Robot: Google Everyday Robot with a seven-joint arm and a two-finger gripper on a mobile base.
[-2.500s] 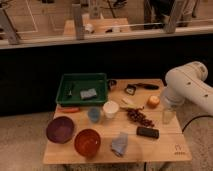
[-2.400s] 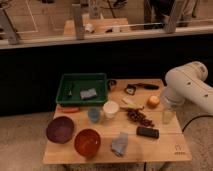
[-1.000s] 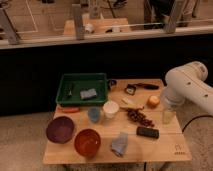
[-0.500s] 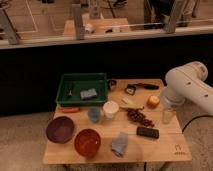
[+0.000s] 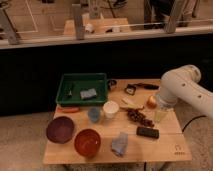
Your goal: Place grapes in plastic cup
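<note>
Wooden table [image 5: 165, 150], pale and smooth, fills the lower half of the frame, with a dark wall and a glass-railed ledge behind it. At the right edge a bulky white robot arm [image 5: 182, 87], rounded and glossy, bends down over the tabletop; its gripper [image 5: 161, 112] hangs at the arm's lower end, just right of the grapes, and whether it is wide or narrow cannot be told. A green rectangular plastic tray [image 5: 82, 76] sits at the upper left of the table, a small grey-blue sponge [image 5: 88, 93] inside it. Two round bowls sit at the lower left, a purple bowl [image 5: 60, 129] and an orange-red bowl [image 5: 87, 141], both shiny. Near the centre stands a white cup [image 5: 110, 109], and just to its left the smaller blue-grey plastic cup [image 5: 93, 115], upright and open. The grapes [image 5: 139, 118], a knobbly dark reddish bunch, lie flat right of centre, apart from the plastic cup with the white cup between. A flat black object [image 5: 147, 132] lies just below them, and a crumpled blue-grey cloth [image 5: 119, 144] lies lower still. Likely risks: the wider white cup sits in the path and could be knocked over or take the fruit by mistake; the light tumbler may tip under a long bunch; loose round berries may detach and roll.
</note>
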